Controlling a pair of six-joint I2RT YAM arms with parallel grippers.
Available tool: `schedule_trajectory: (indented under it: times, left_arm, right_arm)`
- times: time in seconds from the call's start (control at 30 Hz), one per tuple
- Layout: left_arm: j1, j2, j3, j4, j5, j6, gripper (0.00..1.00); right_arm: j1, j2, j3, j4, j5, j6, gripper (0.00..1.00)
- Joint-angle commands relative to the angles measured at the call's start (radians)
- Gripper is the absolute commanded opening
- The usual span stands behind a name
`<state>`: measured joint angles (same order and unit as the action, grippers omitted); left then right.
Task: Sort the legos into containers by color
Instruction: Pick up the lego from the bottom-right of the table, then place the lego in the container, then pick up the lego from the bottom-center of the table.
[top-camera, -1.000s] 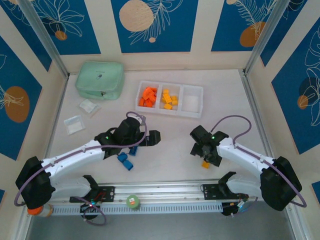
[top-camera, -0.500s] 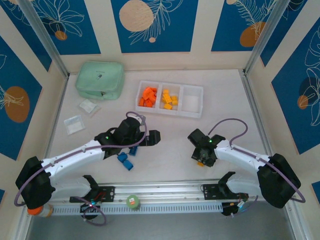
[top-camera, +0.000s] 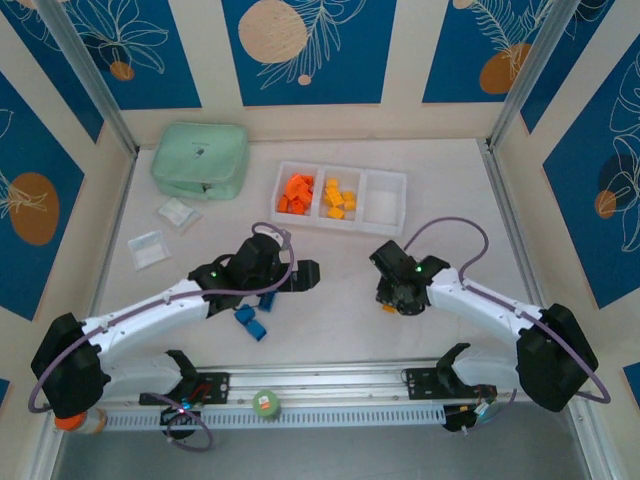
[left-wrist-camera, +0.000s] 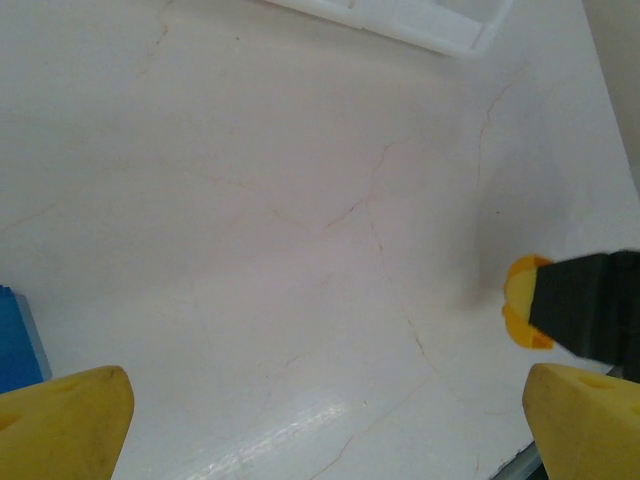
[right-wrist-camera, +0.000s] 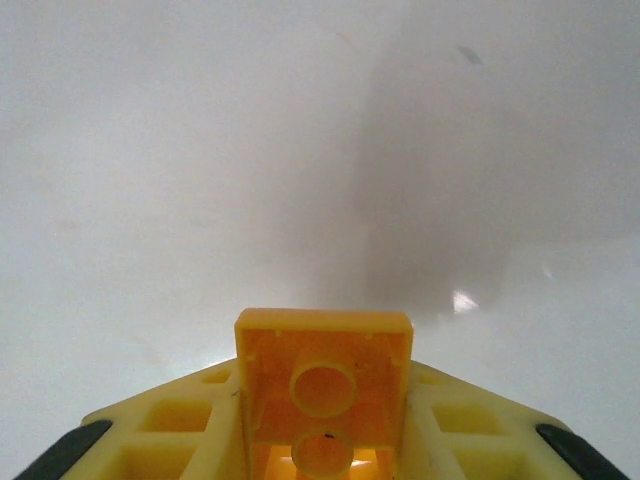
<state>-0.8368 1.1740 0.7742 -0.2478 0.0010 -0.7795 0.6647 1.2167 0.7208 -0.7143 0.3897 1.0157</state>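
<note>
One yellow brick (right-wrist-camera: 324, 385) newly pinched by the right gripper (top-camera: 392, 303).
A second earlier it lay on the table (top-camera: 450, 200) under spread jaws; now it is gripped short of the white tray (top-camera: 385, 228), its middle compartment the likely goal. The left gripper (top-camera: 305, 275) is held wide open, empty. No writing can be read.

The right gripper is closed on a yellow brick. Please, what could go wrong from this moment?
1. The yellow brick sits at the very tips of the right gripper and pokes out beyond them, so it may slip or twist during the carry.
2. In the tray, the yellow pile lies right beside the orange pile. A release slightly off could bounce the brick into the wrong colour.
</note>
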Motion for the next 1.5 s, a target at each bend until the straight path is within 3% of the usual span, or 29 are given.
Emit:
schedule_trajectory:
  times: [0.0, 0.23, 0.5, 0.6, 0.67, 0.77, 0.9, 1.13, 1.3, 1.47]
  left_arm:
    - [0.038, -0.029, 0.046, -0.049, -0.012, 0.038, 0.99]
    - [0.147, -0.080, 0.077, -0.113, 0.015, 0.073, 0.99]
    - [0.242, -0.091, 0.102, -0.138, 0.055, 0.098, 0.99]
    - [0.262, -0.094, 0.100, -0.139, 0.063, 0.096, 0.99]
    - [0.274, -0.096, 0.100, -0.141, 0.067, 0.096, 0.99]
    - [0.290, -0.097, 0.106, -0.150, 0.076, 0.094, 0.99]
    - [0.303, -0.097, 0.115, -0.157, 0.080, 0.091, 0.99]
    - [0.319, -0.137, 0.100, -0.192, 0.076, 0.083, 0.99]
    - [0.333, -0.192, 0.086, -0.260, 0.082, 0.097, 0.99]
    - [0.345, -0.234, 0.078, -0.347, 0.069, 0.120, 0.99]
  right_arm:
    - [-0.018, 0.060, 0.115, 0.048, 0.015, -0.126, 0.33]
    - [-0.078, 0.333, 0.445, 0.131, 0.026, -0.312, 0.34]
    - [-0.175, 0.701, 0.864, 0.200, -0.046, -0.453, 0.34]
    - [-0.200, 0.846, 1.022, 0.179, -0.037, -0.485, 0.37]
    - [-0.213, 0.920, 1.119, 0.143, -0.046, -0.505, 0.45]
    - [-0.218, 0.956, 1.201, 0.117, -0.052, -0.533, 0.53]
    - [-0.215, 0.891, 1.167, 0.119, -0.051, -0.550, 0.61]
    - [-0.161, 0.675, 0.903, 0.182, -0.125, -0.560, 0.67]
    - [-0.082, 0.555, 0.741, 0.206, -0.196, -0.559, 0.70]
    - [0.032, 0.497, 0.654, 0.194, -0.186, -0.517, 0.74]
